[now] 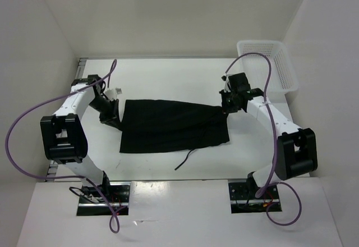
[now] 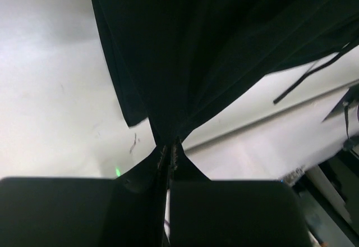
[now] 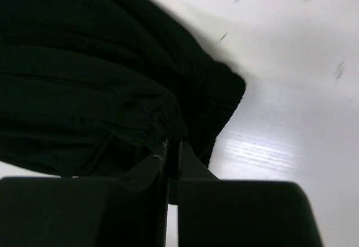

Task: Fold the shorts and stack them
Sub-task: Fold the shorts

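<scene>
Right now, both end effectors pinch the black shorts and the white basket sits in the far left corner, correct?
No. The basket sits in the far right corner, as the top view shows. The left end effector and right end effector do pinch the shorts.

You'll find no text, label, brand, number or sign that can be read in any of the three views.

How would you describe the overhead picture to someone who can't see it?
Black shorts lie spread on a white table, pinched at opposite ends by the left claw and right claw of two robot arms. A drawstring trails from them; a white basket sits at the far right corner.
</scene>
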Action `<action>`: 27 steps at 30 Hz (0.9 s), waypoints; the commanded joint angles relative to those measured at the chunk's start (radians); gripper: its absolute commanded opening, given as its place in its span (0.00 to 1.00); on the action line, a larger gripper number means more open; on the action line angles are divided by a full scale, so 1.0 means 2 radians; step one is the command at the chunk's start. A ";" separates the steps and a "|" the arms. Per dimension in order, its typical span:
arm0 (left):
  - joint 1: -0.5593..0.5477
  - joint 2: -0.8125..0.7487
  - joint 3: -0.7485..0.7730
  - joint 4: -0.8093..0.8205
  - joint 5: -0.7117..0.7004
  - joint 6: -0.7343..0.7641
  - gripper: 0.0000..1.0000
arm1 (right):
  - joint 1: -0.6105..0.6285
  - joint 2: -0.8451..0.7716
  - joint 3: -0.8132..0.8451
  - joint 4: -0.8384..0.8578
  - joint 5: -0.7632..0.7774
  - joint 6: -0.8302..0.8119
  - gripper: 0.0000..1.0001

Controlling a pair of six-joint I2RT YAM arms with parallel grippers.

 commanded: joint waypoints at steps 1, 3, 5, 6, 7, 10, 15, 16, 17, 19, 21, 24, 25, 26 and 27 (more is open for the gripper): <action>-0.003 -0.012 -0.010 -0.034 -0.013 0.002 0.01 | -0.002 -0.021 -0.020 -0.027 -0.031 0.013 0.00; -0.003 -0.016 -0.005 -0.051 -0.026 0.002 0.01 | -0.002 -0.037 -0.020 -0.043 -0.031 0.017 0.00; -0.003 -0.016 0.005 -0.065 -0.030 0.002 0.01 | -0.002 -0.054 -0.013 -0.072 -0.029 0.017 0.00; -0.003 -0.021 0.011 -0.078 -0.030 0.002 0.01 | -0.002 -0.059 -0.004 -0.085 -0.029 0.017 0.00; -0.003 -0.021 0.011 -0.083 -0.030 0.002 0.01 | -0.002 -0.059 0.000 -0.096 -0.029 0.022 0.00; -0.003 -0.015 0.017 -0.092 -0.030 0.002 0.01 | -0.002 -0.065 0.014 -0.129 -0.023 0.031 0.00; -0.003 -0.010 -0.027 -0.088 -0.040 0.002 0.04 | -0.002 -0.065 0.020 -0.135 -0.018 0.036 0.00; -0.003 -0.010 -0.033 -0.082 -0.040 0.002 0.04 | -0.002 -0.065 0.020 -0.135 -0.018 0.036 0.00; -0.003 -0.010 -0.038 -0.082 -0.040 0.002 0.04 | 0.002 -0.065 0.020 -0.135 -0.018 0.036 0.00; -0.003 -0.010 -0.057 -0.069 -0.052 0.002 0.05 | 0.007 -0.061 0.020 -0.135 -0.018 0.036 0.01; -0.003 -0.010 -0.062 -0.062 -0.063 0.002 0.05 | 0.018 -0.061 0.020 -0.135 -0.040 0.026 0.05; -0.003 -0.004 -0.075 -0.052 -0.075 0.002 0.08 | 0.044 -0.047 0.009 -0.129 -0.080 -0.003 0.11; -0.003 0.001 -0.075 -0.047 -0.081 0.002 0.08 | 0.051 -0.047 0.009 -0.129 -0.092 -0.016 0.13; -0.003 0.006 -0.080 -0.047 -0.087 0.002 0.09 | 0.061 -0.041 0.009 -0.129 -0.101 -0.020 0.16; -0.003 0.006 -0.084 -0.042 -0.098 0.002 0.09 | 0.075 -0.035 0.009 -0.134 -0.112 -0.025 0.18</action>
